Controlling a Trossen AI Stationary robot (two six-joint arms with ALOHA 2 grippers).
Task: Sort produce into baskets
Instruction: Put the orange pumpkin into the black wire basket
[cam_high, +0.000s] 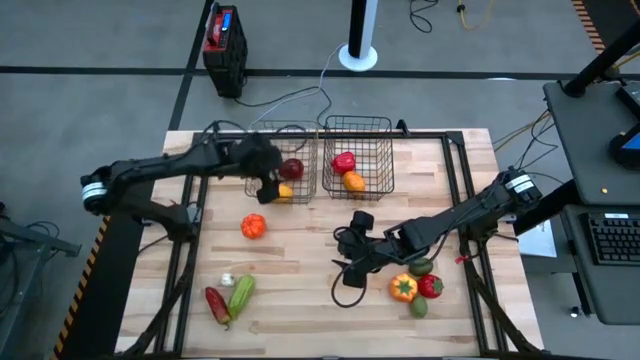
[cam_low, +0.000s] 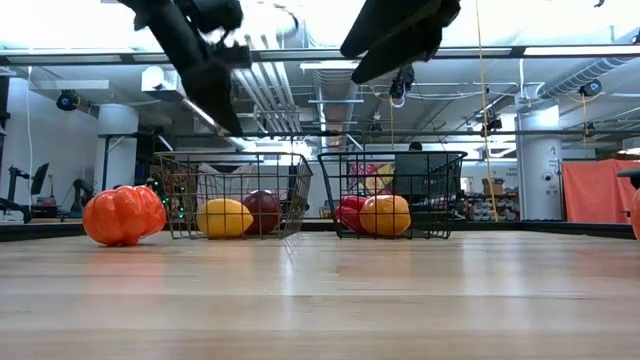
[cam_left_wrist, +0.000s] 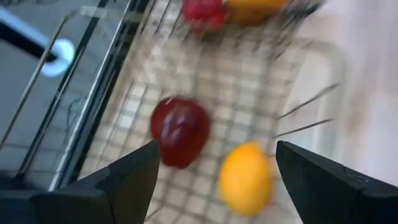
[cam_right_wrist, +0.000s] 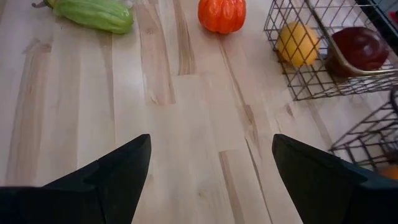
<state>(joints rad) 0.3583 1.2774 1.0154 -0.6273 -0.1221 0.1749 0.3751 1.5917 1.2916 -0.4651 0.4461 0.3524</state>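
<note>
On wood-plank table (cam_high: 300, 250): 2 wire-mesh baskets (cam_high: 358, 155), round glossy produce (cam_high: 254, 226).

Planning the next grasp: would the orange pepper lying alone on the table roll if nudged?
Probably somewhat: the orange pepper looks squat and lobed, so it may rock rather than roll far. Its glossy skin suggests a slippery grip. Nothing touches it.

Left wrist view blurred; red pepper (cam_left_wrist: 204, 11) & orange one (cam_left_wrist: 255, 7) cut off by edge

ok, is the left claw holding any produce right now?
No. The left claw hangs open and empty over the left basket, above the dark red fruit and yellow fruit.
</note>
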